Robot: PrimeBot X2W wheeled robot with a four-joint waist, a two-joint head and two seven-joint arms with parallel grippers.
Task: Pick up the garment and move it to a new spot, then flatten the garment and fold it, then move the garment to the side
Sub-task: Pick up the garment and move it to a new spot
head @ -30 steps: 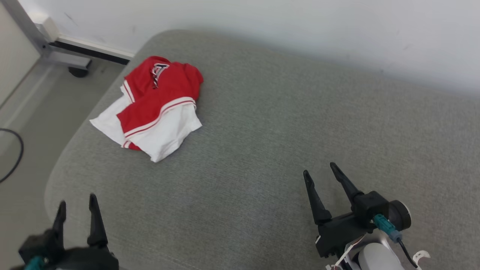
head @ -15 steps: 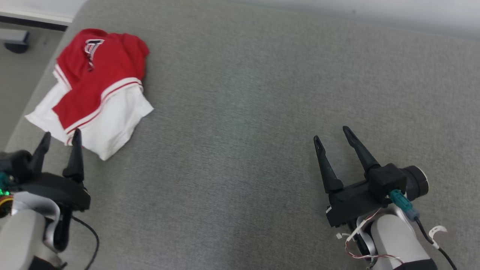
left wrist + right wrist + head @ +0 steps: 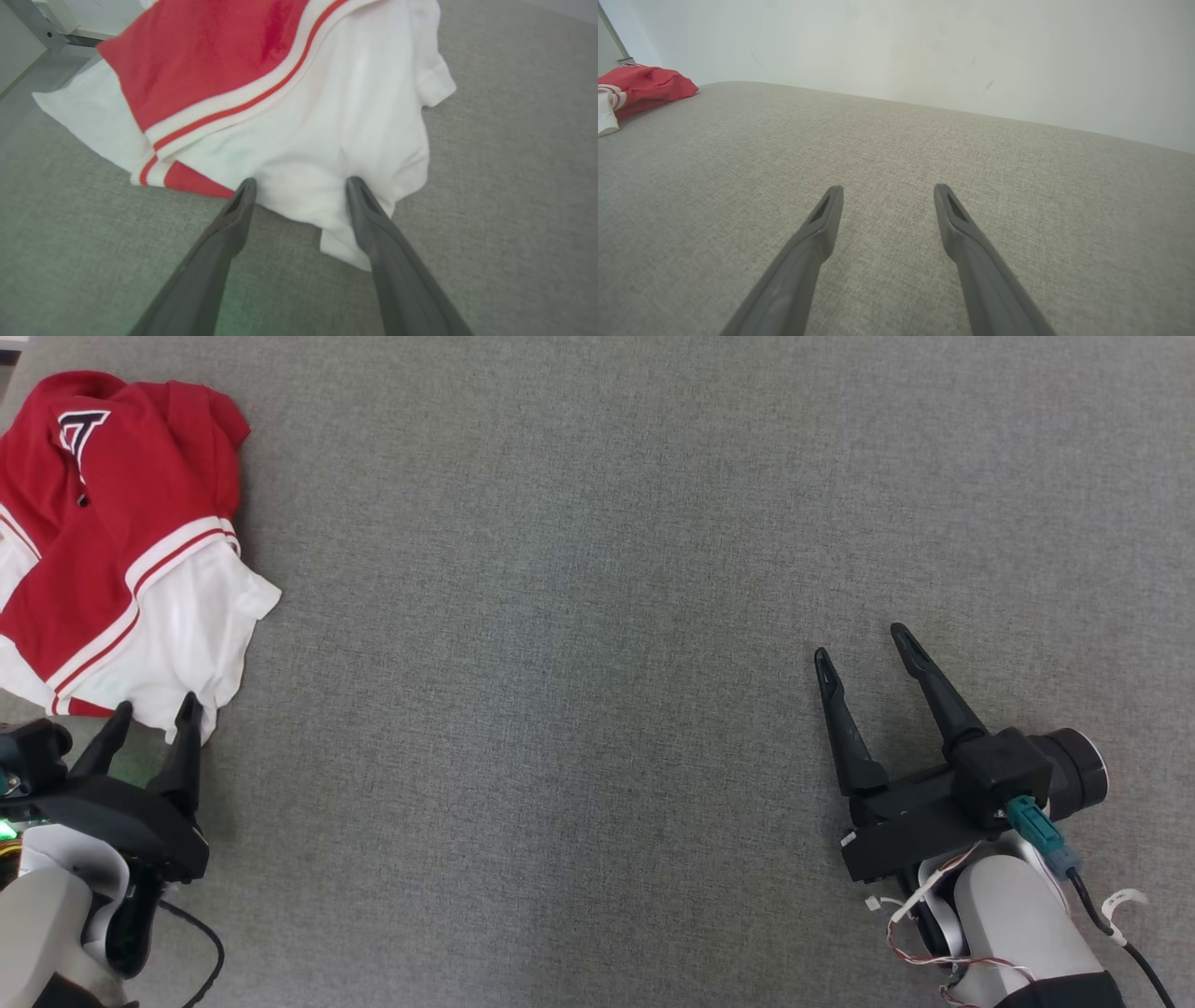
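Note:
The garment (image 3: 121, 551), red and white with a dark logo, lies crumpled at the far left of the grey cushioned surface (image 3: 597, 616). My left gripper (image 3: 156, 707) is open, its fingertips right at the garment's near white hem. In the left wrist view the garment (image 3: 299, 116) lies just past my open left gripper (image 3: 301, 179), whose two fingers straddle the hem. My right gripper (image 3: 859, 642) stands open over bare fabric at the lower right, far from the garment. The right wrist view has my open right gripper (image 3: 887, 187) with the garment (image 3: 640, 88) small at the far left.
A pale wall (image 3: 924, 56) rises behind the cushioned surface (image 3: 896, 163). In the left wrist view, floor and a metal frame leg (image 3: 42, 28) lie beyond the surface's far left edge. Wide bare fabric stretches between the two grippers.
The head camera has tilted down, so the whole picture shifted. My left gripper has come forward to the garment's near hem. The right gripper stays open over bare fabric.

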